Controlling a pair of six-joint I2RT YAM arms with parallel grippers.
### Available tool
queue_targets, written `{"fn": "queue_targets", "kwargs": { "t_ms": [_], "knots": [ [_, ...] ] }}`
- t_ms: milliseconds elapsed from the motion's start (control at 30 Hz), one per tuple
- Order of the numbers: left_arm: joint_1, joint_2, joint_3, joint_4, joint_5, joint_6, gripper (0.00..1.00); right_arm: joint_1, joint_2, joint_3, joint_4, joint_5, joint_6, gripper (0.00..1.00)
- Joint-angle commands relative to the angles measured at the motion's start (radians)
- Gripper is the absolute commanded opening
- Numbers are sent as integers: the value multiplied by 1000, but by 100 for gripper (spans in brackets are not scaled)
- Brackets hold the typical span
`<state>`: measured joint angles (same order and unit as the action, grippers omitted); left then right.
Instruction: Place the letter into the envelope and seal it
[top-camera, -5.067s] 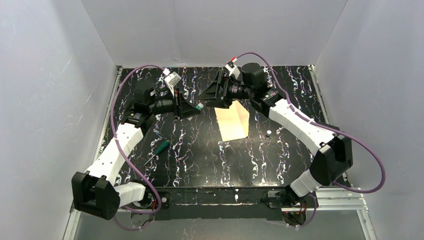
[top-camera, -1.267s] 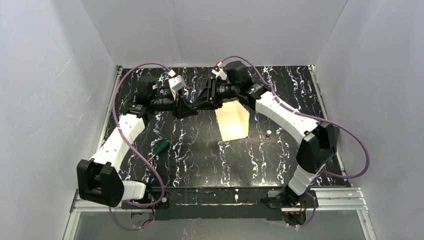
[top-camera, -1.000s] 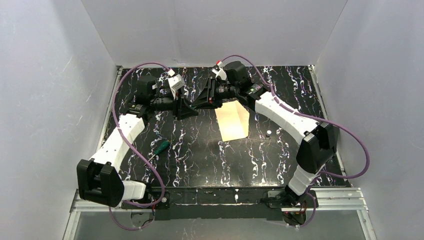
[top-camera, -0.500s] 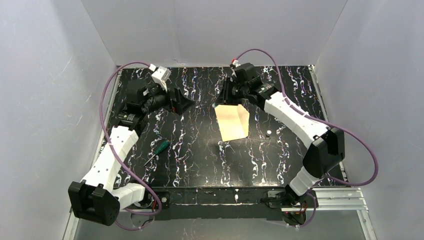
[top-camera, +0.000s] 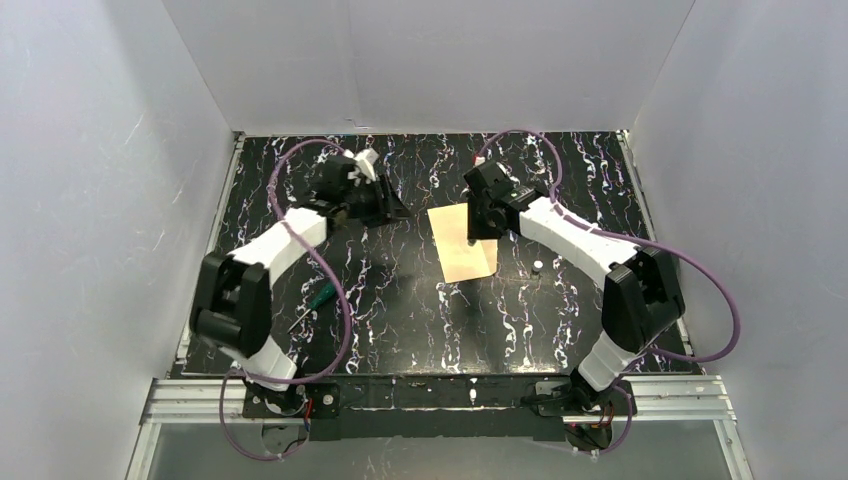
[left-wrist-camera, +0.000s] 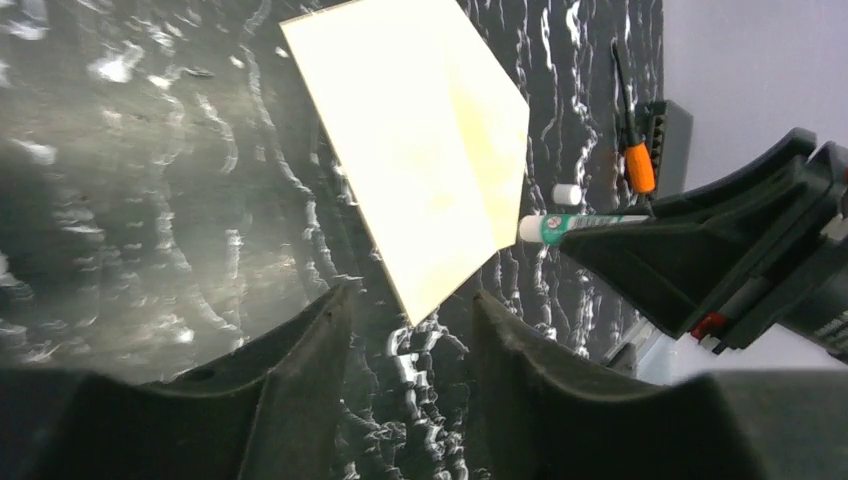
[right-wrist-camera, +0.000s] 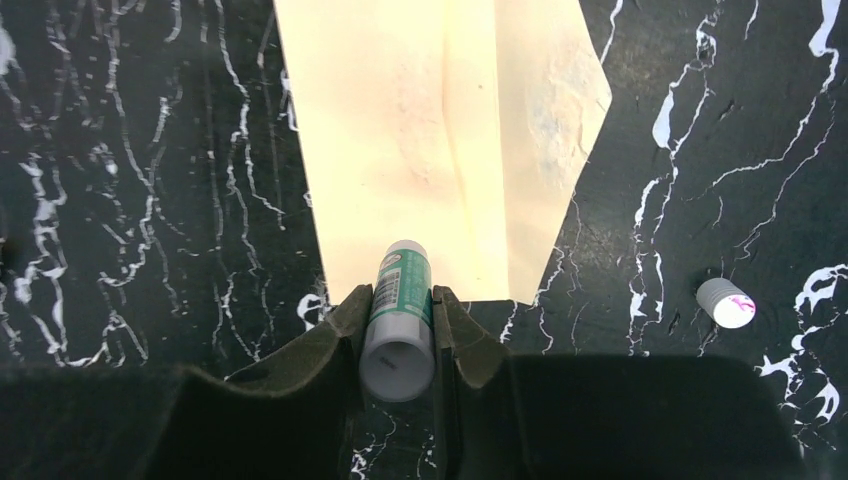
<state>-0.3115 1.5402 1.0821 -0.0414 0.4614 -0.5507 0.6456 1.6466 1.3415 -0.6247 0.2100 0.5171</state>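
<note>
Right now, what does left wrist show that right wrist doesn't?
Left wrist only: an orange-handled screwdriver beside a dark box by the wall, and the left gripper, open and empty. Right wrist only: the pink mark on the loose cap, and the glue stick end-on in the right gripper. Both: the envelope, flap open, the glue stick's tip at its edge, the cap beside it.
</note>
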Motion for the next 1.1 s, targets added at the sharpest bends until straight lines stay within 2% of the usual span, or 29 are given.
{"fn": "queue_targets", "kwargs": {
  "t_ms": [0, 67, 200, 433, 600, 867, 1067],
  "knots": [
    [-66, 157, 118, 18, 31, -184, 27, -7, 27, -44, 47, 21, 19, 1],
    [-73, 231, 156, 61, 47, -237, 23, -6, 57, -48, 67, 3, 18, 1],
    [-91, 370, 279, 70, 72, -271, 30, -9, 108, -27, 74, 21, 8, 1],
    [-105, 559, 438, 85, 122, -302, 31, -9, 168, 2, 104, 24, -1, 1],
    [-109, 634, 500, 86, 145, -331, 28, -9, 181, 28, 119, 72, -17, 1],
    [-121, 687, 507, 48, 116, -316, 25, -9, 212, -1, 184, 61, -49, 1],
    [-124, 729, 546, -128, 92, -318, 22, -9, 216, -61, 235, 63, -86, 1]
  ]
}}
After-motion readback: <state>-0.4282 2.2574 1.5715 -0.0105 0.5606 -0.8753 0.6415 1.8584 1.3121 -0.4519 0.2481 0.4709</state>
